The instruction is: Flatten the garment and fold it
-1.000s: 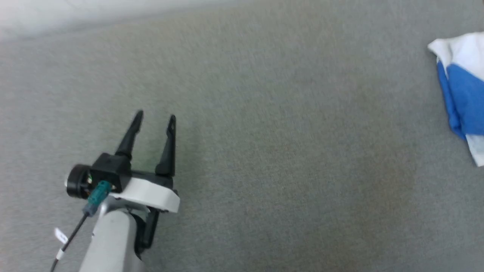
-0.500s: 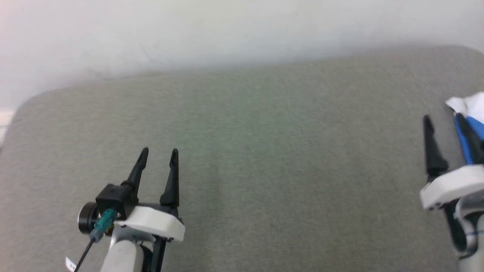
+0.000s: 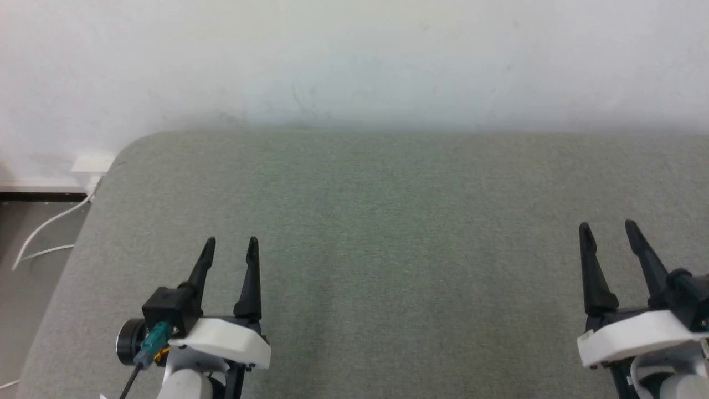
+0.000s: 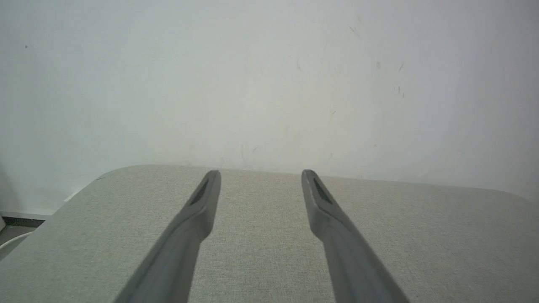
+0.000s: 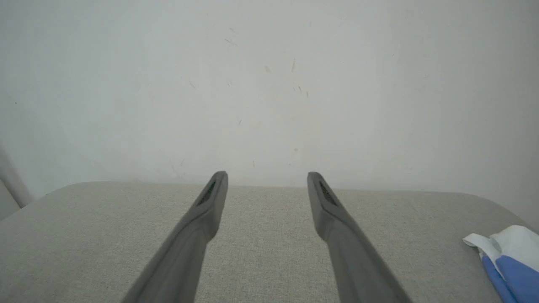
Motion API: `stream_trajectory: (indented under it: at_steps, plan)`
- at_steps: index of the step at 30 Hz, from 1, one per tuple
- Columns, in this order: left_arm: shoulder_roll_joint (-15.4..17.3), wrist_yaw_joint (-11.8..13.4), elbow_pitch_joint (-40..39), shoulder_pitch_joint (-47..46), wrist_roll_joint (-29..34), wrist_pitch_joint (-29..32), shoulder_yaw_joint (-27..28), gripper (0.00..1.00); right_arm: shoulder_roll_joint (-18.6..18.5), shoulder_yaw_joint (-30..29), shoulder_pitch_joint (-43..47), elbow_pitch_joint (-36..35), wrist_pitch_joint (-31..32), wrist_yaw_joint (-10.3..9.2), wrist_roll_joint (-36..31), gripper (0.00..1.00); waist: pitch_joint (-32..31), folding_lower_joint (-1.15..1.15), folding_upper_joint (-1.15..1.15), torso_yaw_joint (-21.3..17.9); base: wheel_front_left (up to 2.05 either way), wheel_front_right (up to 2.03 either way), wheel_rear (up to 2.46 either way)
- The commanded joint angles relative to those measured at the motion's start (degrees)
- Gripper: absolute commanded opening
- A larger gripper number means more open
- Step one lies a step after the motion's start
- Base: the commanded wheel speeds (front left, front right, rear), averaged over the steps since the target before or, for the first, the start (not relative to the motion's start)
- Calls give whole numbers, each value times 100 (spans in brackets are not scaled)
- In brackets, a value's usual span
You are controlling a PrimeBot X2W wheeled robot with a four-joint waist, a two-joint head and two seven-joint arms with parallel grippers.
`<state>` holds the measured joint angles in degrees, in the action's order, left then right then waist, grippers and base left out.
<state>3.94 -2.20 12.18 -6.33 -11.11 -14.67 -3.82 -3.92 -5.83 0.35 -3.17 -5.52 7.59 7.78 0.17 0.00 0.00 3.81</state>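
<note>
Over pad (image 3: 365, 210) — left pincer (image 3: 230, 243), right pincer (image 3: 607, 227) — agape

The grey fabric-covered surface (image 3: 388, 221) with a rounded corner is seen by the head camera from above, tilted forward and down towards the plain white wall (image 3: 354, 61). The wrist cameras are set low and close over it. They are aimed nearly level along the dark two-fingered left gripper (image 4: 261, 173) and right gripper (image 5: 267, 174) at that wall. The surface's far edge and the wall are shared by all three views.

A grey fabric-covered table (image 3: 388, 221) with a rounded corner is backed by a white, lightly scuffed wall (image 3: 354, 55). At the left, a white cable (image 3: 52, 220) is seen on the floor (image 3: 22, 310).
</note>
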Motion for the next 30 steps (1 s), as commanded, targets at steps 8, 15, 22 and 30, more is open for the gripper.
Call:
stream_trajectory:
  at_steps: [8, 15, 22, 30]
  plan:
    - [-67, 39, -134, 461, 54, -32, 40, 100, 100, 177, 464, 173, -356, -10, 70, 100, -251, 0, 0, 210, 0, 0, 0]
    - [-89, 75, -242, 677, 133, -32, 32, 100, 103, 327, 560, 405, -519, -10, 132, 100, -283, 0, 0, 205, 0, 0, 0]
    - [-73, 82, -252, 667, 106, 9, 19, 0, 85, 342, 515, 429, -507, 1, 127, 0, -249, 1, 0, 216, 0, 0, 0]
    - [-73, 81, -251, 666, 104, 6, 10, 0, 84, 341, 516, 428, -509, 1, 129, 0, -247, 1, 0, 213, 0, 0, 0]
